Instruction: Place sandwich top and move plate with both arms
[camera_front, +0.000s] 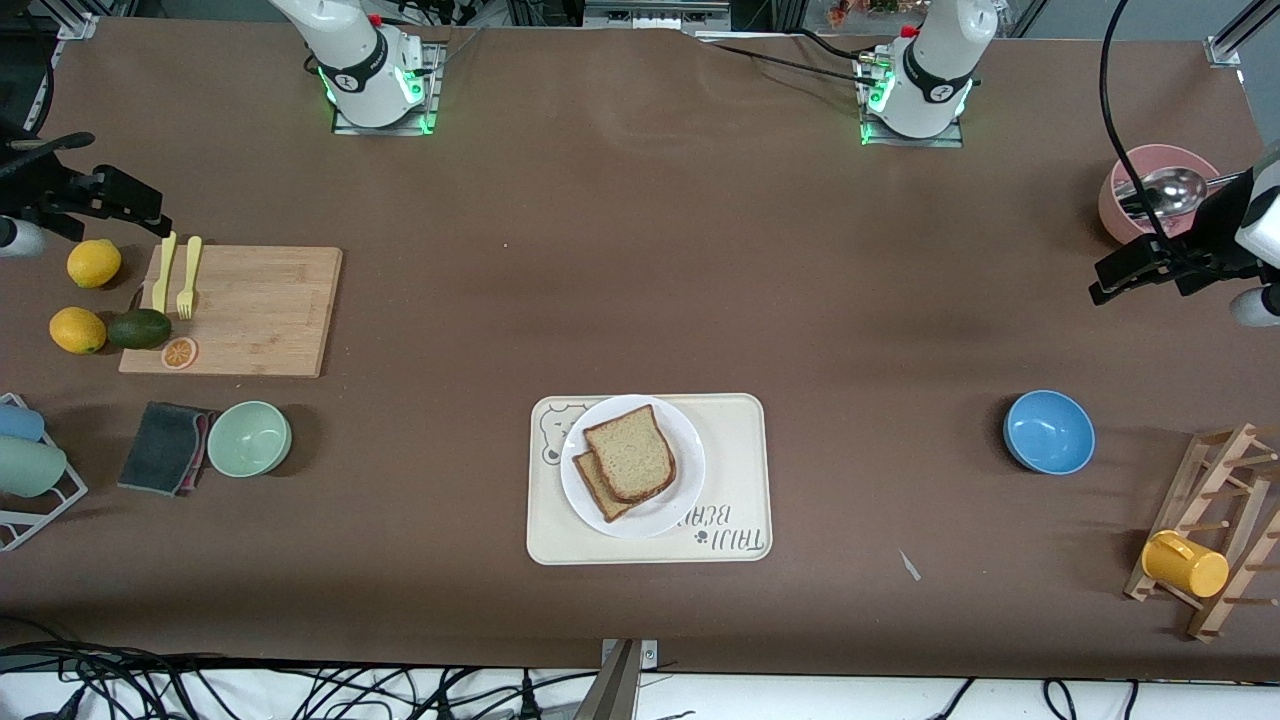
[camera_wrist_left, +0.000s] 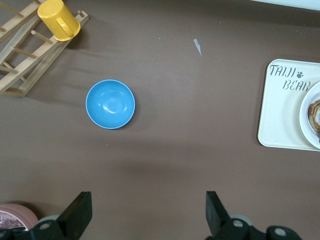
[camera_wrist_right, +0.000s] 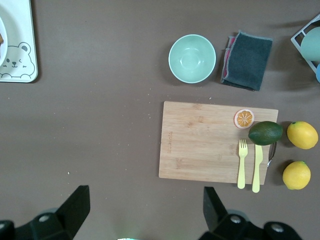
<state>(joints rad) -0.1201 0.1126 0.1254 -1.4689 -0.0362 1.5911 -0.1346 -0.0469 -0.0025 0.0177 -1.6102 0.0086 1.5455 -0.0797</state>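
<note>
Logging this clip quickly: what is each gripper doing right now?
Left gripper: open, empty, over bare table near the round blue bowl.
Right gripper: open, empty, near the rectangular wooden cutting board.

Both arms wait, drawn back to the two ends of the table and raised above it. The left gripper (camera_wrist_left: 145, 217) hangs in the air at the left arm's end, fingers (camera_wrist_left: 76, 214) wide apart, nothing between them. The right gripper (camera_wrist_right: 142, 215) hangs at the right arm's end, its fingers (camera_wrist_right: 75, 207) also spread wide and holding nothing
</note>
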